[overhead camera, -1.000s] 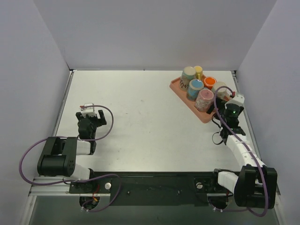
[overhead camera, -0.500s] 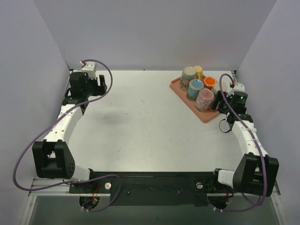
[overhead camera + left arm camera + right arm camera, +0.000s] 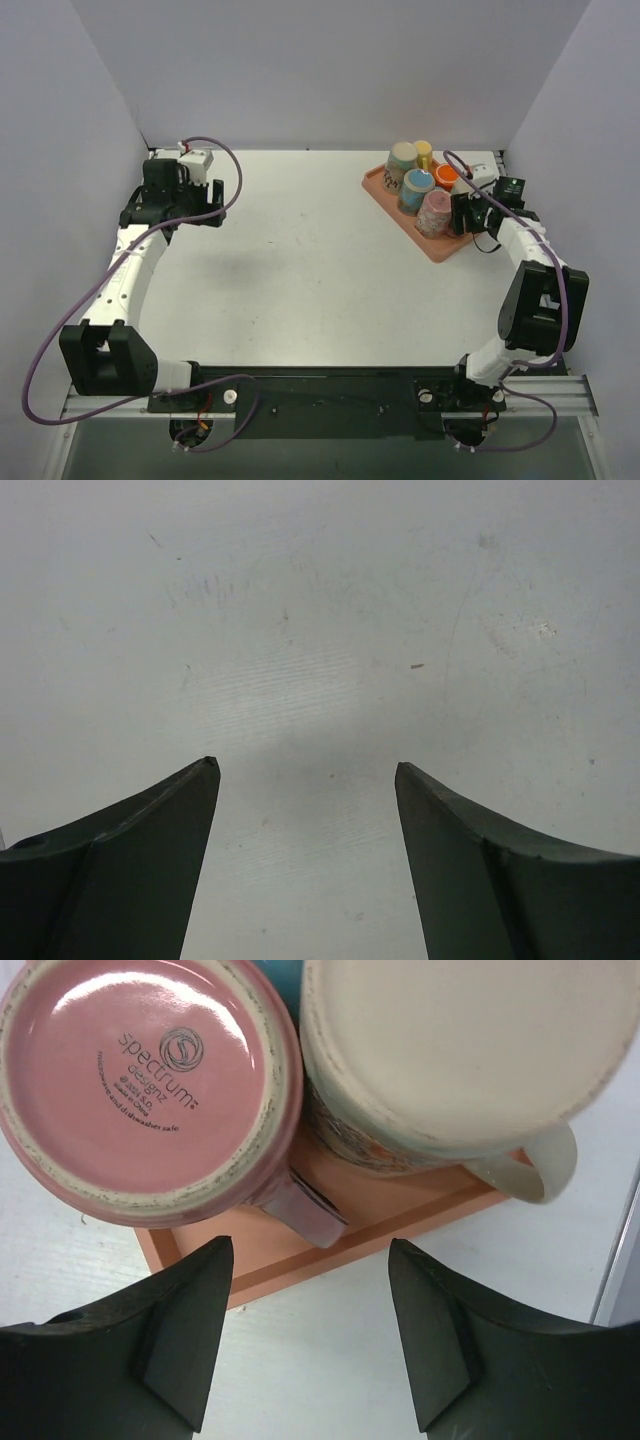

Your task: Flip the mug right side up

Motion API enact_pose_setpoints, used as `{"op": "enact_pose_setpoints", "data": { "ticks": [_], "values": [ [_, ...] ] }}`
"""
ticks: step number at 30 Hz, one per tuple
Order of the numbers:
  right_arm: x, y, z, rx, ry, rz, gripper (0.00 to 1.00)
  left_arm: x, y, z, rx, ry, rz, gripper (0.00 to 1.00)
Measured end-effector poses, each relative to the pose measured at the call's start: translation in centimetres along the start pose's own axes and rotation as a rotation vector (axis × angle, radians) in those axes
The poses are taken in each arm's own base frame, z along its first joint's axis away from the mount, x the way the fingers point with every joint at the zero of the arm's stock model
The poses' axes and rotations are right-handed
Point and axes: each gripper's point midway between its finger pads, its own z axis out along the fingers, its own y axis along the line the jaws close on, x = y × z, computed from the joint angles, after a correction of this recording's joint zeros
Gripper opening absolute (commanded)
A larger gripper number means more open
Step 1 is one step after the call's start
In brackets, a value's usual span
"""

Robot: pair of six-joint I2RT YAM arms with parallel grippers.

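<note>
The right gripper, jaws apart, hovers at the near corner of the salmon tray. There the pink mug stands base-up — rim hidden, stubby handle pointing toward the gap between the jaws. The cream mug beside it, also base-up, is cut off at the top. From overhead, the other cups crowd together but can be told apart. The left gripper, jaws apart and empty, hangs over the scuffed white table, enclosed by pale grey walls.
</note>
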Motion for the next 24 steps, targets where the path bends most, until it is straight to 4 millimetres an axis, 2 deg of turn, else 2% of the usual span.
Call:
{"op": "enact_pose_setpoints", "data": {
  "ticks": [6,12,14,15,20,21,24],
  "values": [
    [1.0,0.6,1.3,-0.058,0.058,-0.125,0.53,1.4,0.3,-0.4,-0.015,0.056,0.010,0.81],
    [2.4,1.3,2.7,-0.097,0.114,-0.193,0.46,0.2,0.4,-0.8,-0.022,0.038,0.014,0.81],
    [2.4,1.3,2.9,-0.097,0.119,-0.211,0.39,-0.1,0.4,-0.7,-0.023,0.034,0.015,0.81],
    [2.5,1.3,3.0,-0.096,0.122,-0.224,0.30,-0.2,0.4,-0.7,-0.023,0.033,0.016,0.81],
    [2.5,1.3,3.1,-0.088,0.133,-0.259,0.04,-0.1,0.4,-0.6,-0.022,0.041,0.014,0.81],
    [2.6,1.4,3.1,-0.093,0.136,-0.270,0.00,-0.1,0.4,-0.6,-0.022,0.041,0.014,0.81],
    [2.3,1.4,3.1,-0.088,0.134,-0.271,0.00,0.0,0.4,-0.6,-0.022,0.043,0.013,0.80]
  ]
}}
